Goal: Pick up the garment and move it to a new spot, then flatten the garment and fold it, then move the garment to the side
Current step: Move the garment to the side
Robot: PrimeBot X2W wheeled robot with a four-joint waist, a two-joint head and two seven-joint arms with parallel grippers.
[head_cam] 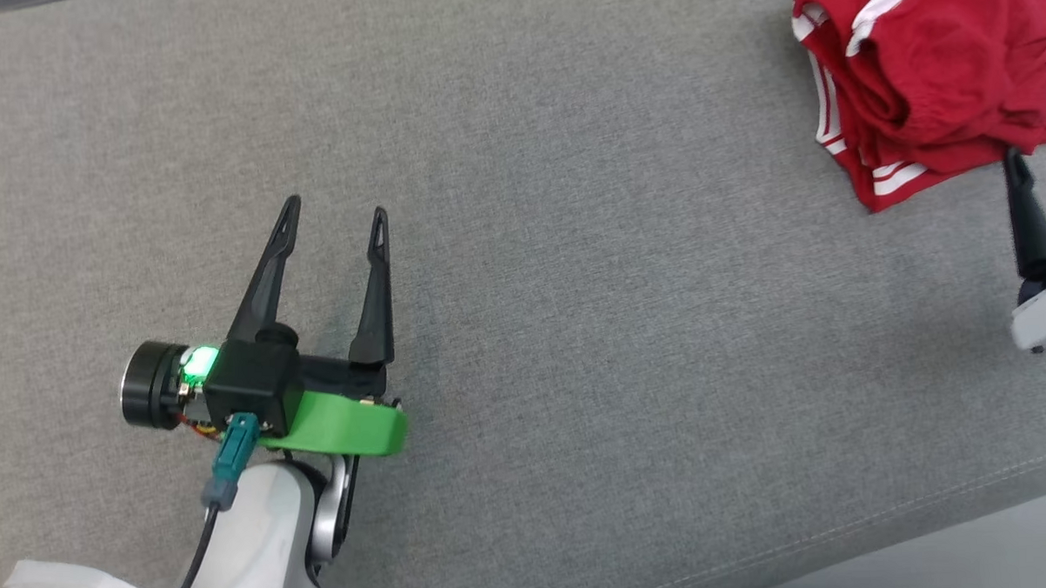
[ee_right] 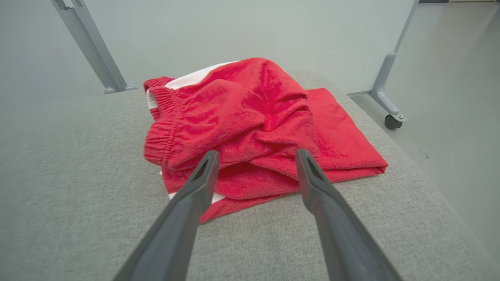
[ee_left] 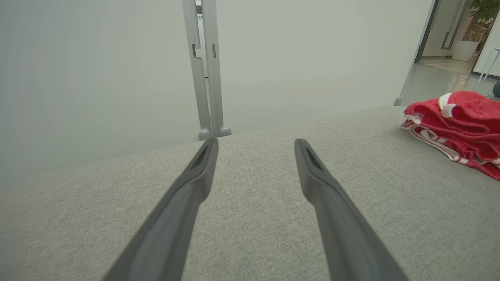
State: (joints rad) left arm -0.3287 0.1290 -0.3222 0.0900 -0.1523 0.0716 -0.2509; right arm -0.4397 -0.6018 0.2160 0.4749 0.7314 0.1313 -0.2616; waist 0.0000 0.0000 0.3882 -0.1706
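Observation:
The garment [head_cam: 932, 62] is red with white stripes and lies in a loosely folded heap at the far right of the grey cushioned surface [head_cam: 573, 240]. My right gripper [head_cam: 1045, 161] is open at the heap's near edge. In the right wrist view, the right gripper [ee_right: 256, 154] has its fingertips [ee_right: 211, 156] just in front of the garment [ee_right: 250, 113], with nothing between them. My left gripper [head_cam: 335, 207] is open over bare cushion at the lower left, far from the heap. From the left wrist, the left gripper [ee_left: 256, 142] points across the cushion, with the garment [ee_left: 461, 117] at the right.
The cushion's front edge [head_cam: 931, 523] runs across the lower right of the head view. Past its right side the floor [ee_right: 461, 97] drops away, with a partition's caster foot [ee_right: 392, 121]. A pale partition wall with metal posts [ee_left: 207, 78] stands behind the cushion.

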